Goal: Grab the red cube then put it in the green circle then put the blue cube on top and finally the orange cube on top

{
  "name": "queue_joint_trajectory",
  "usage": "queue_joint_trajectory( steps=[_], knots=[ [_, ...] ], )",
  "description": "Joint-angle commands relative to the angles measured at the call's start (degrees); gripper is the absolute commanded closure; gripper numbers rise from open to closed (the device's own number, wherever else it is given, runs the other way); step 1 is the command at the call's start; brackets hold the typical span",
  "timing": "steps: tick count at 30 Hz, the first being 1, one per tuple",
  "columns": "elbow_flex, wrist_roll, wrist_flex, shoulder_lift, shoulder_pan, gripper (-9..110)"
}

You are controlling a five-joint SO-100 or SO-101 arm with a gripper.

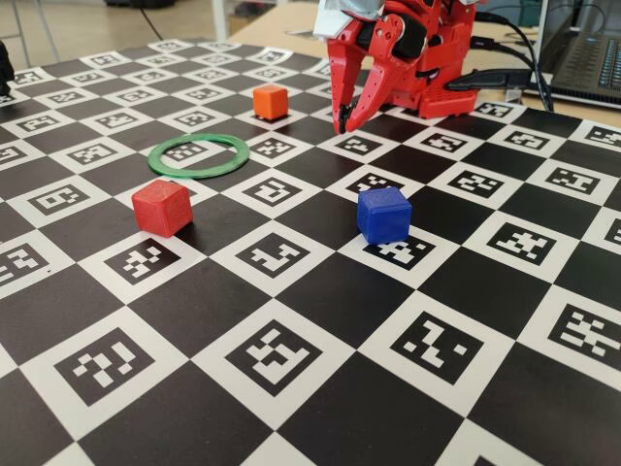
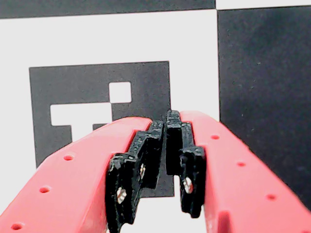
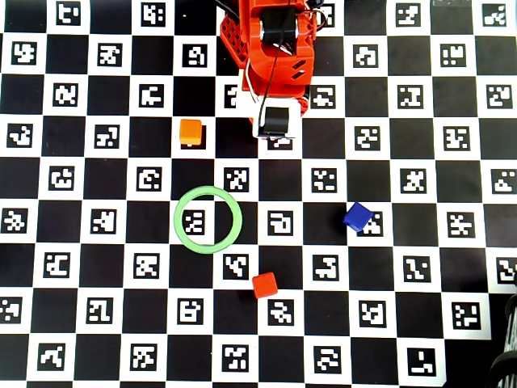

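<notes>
Red cube (image 1: 162, 207) sits just outside the green circle (image 1: 198, 155), on the side away from the robot base in the overhead view, close to the ring's rim but apart from it. The gripper (image 1: 343, 124) hangs near the base with its jaws together, empty, tips pointing down at the checkered board (image 1: 291, 388). From the circle, the gripper lies on the opposite side to the red cube, so I judge the arm must reach out across or past the ring. The orange cube (image 1: 270, 101) stands beyond the circle toward the base; the blue cube (image 1: 383, 214) lies well to the circle's right. No cube shows in the wrist view, only fingertips (image 2: 189, 165) over a marker square.
</notes>
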Motion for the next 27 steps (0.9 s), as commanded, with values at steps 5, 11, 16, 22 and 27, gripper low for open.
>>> queue_joint_trajectory(
  steps=[5, 11, 16, 22, 27],
  knots=[
    [2.20, -0.44, 4.13, 2.72, 0.18, 108],
    [2.20, -0.53, 4.13, 2.72, 0.62, 108],
    [2.20, 0.18, 4.13, 2.72, 0.79, 108],
    [-2.11, 9.93, -0.44, -2.02, 1.67, 108],
    [-20.13, 22.32, -3.52, -16.87, 3.52, 108]
  ],
)
